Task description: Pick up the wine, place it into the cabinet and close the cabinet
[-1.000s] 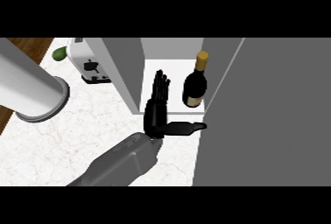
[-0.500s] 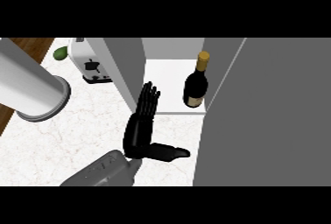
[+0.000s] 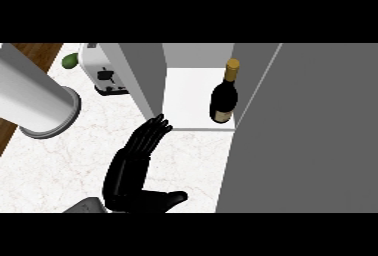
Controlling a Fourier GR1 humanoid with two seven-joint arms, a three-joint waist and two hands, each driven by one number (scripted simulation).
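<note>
Wine [image 3: 224, 97] stands upright inside the cabinet [image 3: 188, 95], at the right of its shelf; left robot hand [image 3: 133, 170] is over the bench [image 3: 66, 160] before the cabinet, fingers straight, thumb spread, clamped on nothing; fingertips by the cabinet's left door [image 3: 144, 75].

Cabinet mouth open between two grey panels

The cabinet shelf [image 3: 190, 95] lies bare to the left of the wine bottle [image 3: 224, 97], which stands upright at its right side, just beside the big grey door [image 3: 310, 130]; the grey left panel [image 3: 144, 75] walls off the other side, with the straight fingertips of the left hand [image 3: 133, 170] at its lower corner; the marble counter [image 3: 59, 165] before the opening is free; a toaster [image 3: 107, 75] and a thick grey cylinder [image 3: 37, 100] crowd the left.
</note>
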